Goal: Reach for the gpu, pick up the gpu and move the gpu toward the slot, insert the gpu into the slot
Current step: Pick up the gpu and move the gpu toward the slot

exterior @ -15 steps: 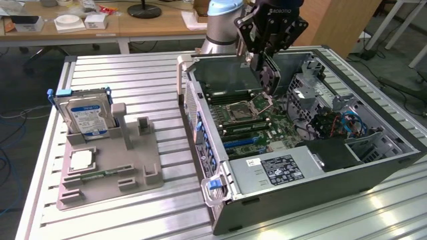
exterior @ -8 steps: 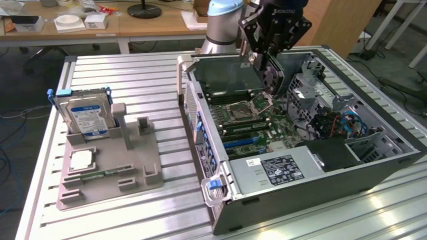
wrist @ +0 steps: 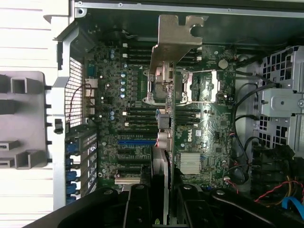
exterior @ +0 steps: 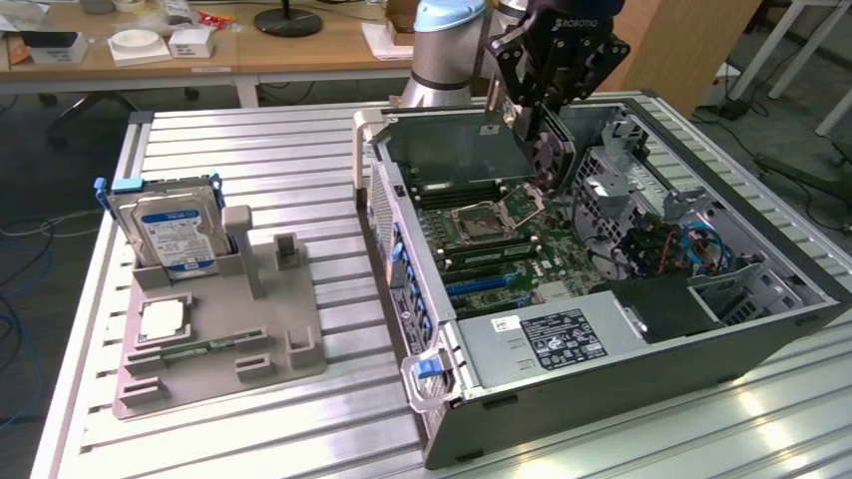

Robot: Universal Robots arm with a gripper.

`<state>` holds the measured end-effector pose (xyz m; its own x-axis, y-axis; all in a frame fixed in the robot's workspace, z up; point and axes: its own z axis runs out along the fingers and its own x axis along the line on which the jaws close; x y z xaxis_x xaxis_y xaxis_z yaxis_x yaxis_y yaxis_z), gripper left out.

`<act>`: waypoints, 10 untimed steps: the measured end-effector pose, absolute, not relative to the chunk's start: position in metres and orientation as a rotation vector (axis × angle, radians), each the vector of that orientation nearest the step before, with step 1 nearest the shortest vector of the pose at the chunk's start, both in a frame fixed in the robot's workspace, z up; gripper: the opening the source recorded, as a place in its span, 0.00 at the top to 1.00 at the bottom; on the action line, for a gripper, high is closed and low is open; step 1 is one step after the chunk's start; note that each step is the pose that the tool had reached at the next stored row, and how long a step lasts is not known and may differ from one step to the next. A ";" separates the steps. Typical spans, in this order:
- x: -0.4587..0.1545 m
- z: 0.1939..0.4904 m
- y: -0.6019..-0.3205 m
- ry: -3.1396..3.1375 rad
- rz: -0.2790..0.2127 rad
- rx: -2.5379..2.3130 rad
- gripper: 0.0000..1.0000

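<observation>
1. One robot arm (exterior: 446, 40) stands at the far edge of the tabletop (exterior: 266, 150). Its wrist points straight down into one open computer case (exterior: 639, 384).
2. One pincer (exterior: 533, 118) (wrist: 165, 209) is pinching one gpu (exterior: 550, 160) (wrist: 176, 47), with a finger (wrist: 140, 204) on each face. The card hangs on edge, its silver bracket at one end.
3. The gpu is held over the far half of the green circuit board (exterior: 533, 249) (wrist: 213, 123), above the processor socket and not seated in a slot.
4. On the exterior view's left is one grey holder (exterior: 286, 339). It carries one upright hard drive (exterior: 176, 232), one flat square chip (exterior: 163, 319) and one green memory stick (exterior: 200, 349).
5. Close around the card are the case's far wall and a metal cage with cables (exterior: 685, 244) on the exterior view's right. One silver power box (exterior: 546, 334) sits nearer.
</observation>
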<state>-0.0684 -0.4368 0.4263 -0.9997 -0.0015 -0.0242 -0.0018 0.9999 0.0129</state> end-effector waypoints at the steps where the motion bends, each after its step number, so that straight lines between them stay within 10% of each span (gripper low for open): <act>1: -0.067 0.426 -0.437 3.117 0.020 -0.003 0.73; 10: -0.057 0.426 -0.437 3.117 0.020 -0.003 0.73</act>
<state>-0.0569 -0.4368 0.4258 -0.9997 -0.0015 -0.0243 -0.0018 0.9999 0.0129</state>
